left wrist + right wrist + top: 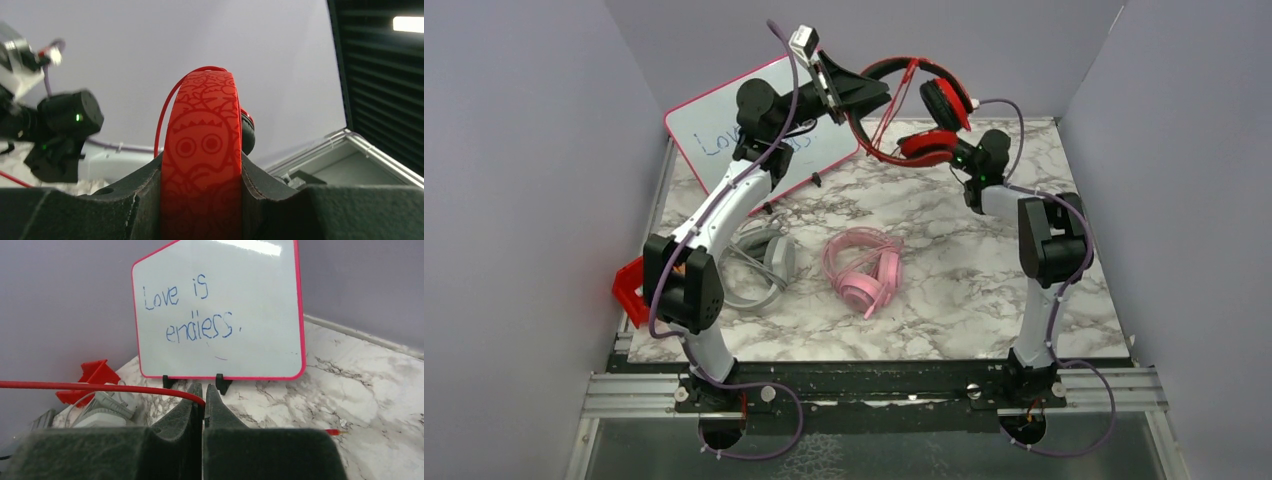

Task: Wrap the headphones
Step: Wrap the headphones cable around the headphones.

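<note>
The left hand (202,170) is squeezed shut around the band (202,130) of the red headphones (929,145). It grips the band right in the middle, with a finger on each side. The right hand (204,390) is pinched tight on the thin red cord (100,386), which runs out of it toward 9 o'clock in its own camera.

From above, the red headphones hang in the air at about 12 o'clock, over the back of the counter (944,260). The left hand is on their 9 o'clock side and the right hand is at about 4 o'clock.

I think the headphones are light. The band looks hard and smooth, so it may slide if the grip is loose, and the middle is a good place to hold it. The soft cups can swing. The cord is floppy and skinny. It will bend any way you like, but a hard tug could hurt it where it joins a cup. Pull it gently when winding.

The pink headphones (864,268) lie in the middle of the counter. The grey headphones (769,262) lie at 9 o'clock, partly under the left arm.
</note>
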Motion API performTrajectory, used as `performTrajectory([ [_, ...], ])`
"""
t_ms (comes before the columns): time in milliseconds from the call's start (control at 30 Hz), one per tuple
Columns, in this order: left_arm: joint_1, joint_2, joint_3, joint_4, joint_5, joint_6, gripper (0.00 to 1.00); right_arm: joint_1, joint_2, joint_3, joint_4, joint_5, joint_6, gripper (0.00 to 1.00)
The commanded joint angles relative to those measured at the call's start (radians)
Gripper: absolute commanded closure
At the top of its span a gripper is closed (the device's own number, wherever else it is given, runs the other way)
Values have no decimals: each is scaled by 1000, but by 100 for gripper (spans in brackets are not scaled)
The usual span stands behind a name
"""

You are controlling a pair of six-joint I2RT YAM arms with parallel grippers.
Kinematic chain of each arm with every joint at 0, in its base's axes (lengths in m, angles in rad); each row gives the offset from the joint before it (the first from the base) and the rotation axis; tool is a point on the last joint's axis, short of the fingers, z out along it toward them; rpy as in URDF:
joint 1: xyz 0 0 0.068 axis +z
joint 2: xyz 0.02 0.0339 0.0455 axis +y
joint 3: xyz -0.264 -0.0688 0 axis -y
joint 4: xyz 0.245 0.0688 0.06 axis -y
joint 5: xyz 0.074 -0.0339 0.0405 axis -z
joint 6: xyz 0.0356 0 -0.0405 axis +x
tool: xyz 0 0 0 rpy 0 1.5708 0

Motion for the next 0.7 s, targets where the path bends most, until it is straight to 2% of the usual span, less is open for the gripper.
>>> performTrajectory([
  [0, -20, -98, -61, -68, 128, 159, 100, -24, -9, 100, -311, -52, -162, 100],
  [200, -13, -149, -20, -685, 93, 685, 100, -35, -141, 210, -764, 86, -470, 100],
  [267, -9, -135, 17, -823, 77, 813, 100, -35, -178, 235, -891, 141, -522, 100],
  [433, -13, -86, 50, -986, 90, 986, 100, -35, -251, 282, -1051, 245, -601, 100],
  [533, -21, -70, 77, -1097, 12, 1104, 100, -35, -285, 325, -1118, 284, -610, 100],
  [667, -22, -66, 80, -1128, -121, 1160, 100, -33, -300, 422, -1253, 228, -610, 100],
])
